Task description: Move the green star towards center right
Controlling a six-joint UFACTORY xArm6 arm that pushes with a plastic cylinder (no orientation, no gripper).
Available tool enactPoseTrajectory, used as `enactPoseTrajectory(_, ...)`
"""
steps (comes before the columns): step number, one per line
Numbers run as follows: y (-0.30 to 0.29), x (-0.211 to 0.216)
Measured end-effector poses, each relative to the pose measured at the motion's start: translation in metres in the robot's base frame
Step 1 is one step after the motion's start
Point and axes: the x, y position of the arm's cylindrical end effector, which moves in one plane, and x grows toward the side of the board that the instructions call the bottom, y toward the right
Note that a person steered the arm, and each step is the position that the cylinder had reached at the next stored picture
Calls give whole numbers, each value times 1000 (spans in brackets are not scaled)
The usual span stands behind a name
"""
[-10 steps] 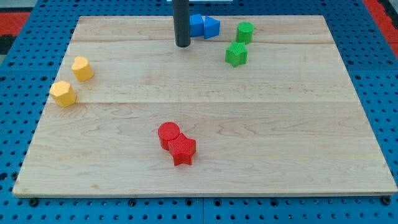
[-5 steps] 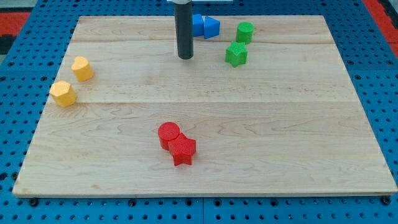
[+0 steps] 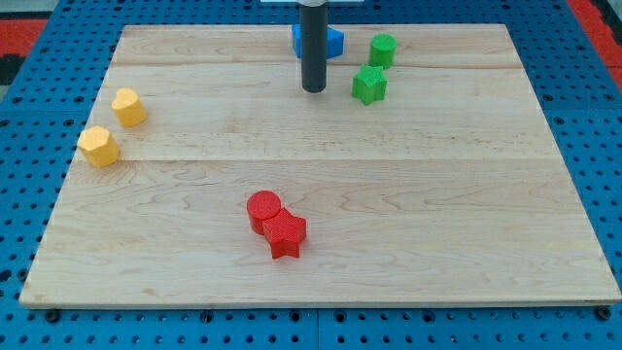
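The green star lies on the wooden board near the view's top, right of centre. My tip rests on the board just to the star's left, a small gap apart. A green cylinder stands just above and right of the star.
Two blue blocks sit at the view's top edge, partly hidden behind my rod. A red cylinder and red star touch at lower centre. Two yellow blocks lie at the view's left.
My tip has moved right and slightly down, from left of the blue blocks to just left of the green star. No block has moved.
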Motion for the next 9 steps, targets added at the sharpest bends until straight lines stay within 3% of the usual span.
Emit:
enactPoseTrajectory(1, 23, 6)
enactPoseTrajectory(3, 154, 62)
enactPoseTrajectory(4, 198, 41)
enactPoseTrajectory(5, 212, -45)
enactPoseTrajectory(6, 168, -93)
enactPoseTrajectory(7, 99, -91)
enactPoseTrajectory(9, 78, 9)
